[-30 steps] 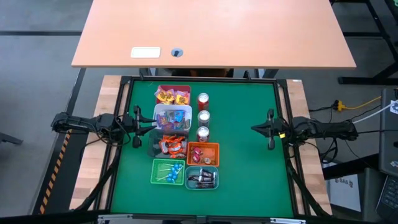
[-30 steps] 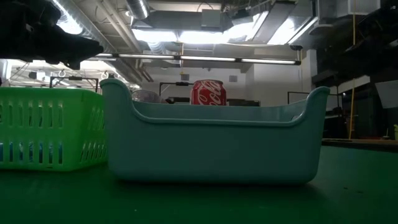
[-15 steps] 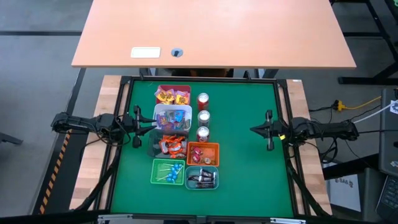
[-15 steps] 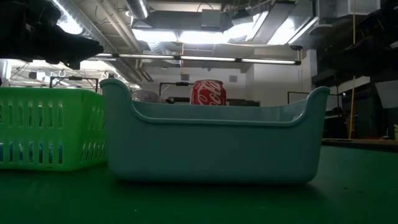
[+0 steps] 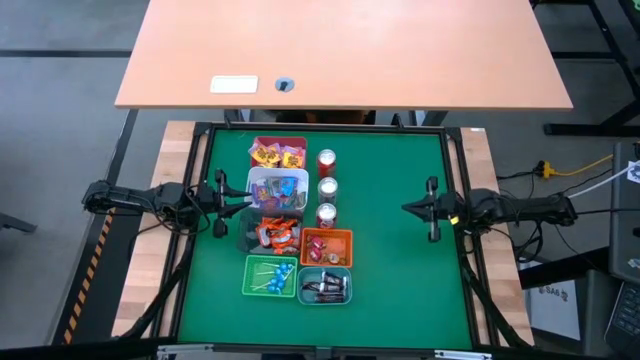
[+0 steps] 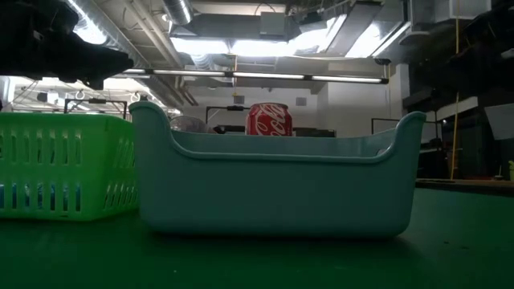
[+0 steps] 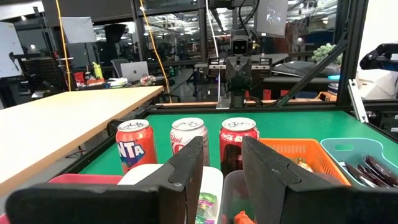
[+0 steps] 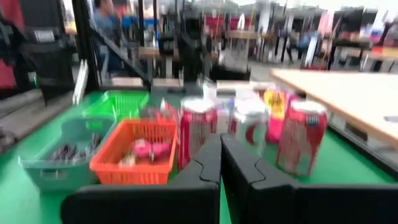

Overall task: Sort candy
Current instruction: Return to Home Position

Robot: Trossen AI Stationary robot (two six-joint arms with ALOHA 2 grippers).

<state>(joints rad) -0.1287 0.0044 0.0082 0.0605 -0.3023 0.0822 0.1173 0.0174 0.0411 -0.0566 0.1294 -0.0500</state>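
Six bins, six kinds of candy: the sorting looks all but finished on the green surface. Seen from above, yellow sweets fill the red bin at the head of the column. Below it, blue ones lie in the white bin, and orange wrappers are heaped in the black bin. At the other end, red and pink pieces sit in the orange bin. Beside and below it, blue lollipops rest in the green bin and dark bars in the teal bin.

Three cans stand in a row just beside the bins and take no part in the sorting. No loose sweet shows on the surface outside a bin, so nothing appears left to pick.

The left arm reaches in level from its side. The left jaws are released and empty at the white bin's edge, and the wrist view shows a can through the gap between them. The right arm sits well apart on the opposite side. The right jaws are clenched on nothing and point toward the cans across bare green.

What is left, by the look of it, is only for both arms to settle at rest, if they are not there already.
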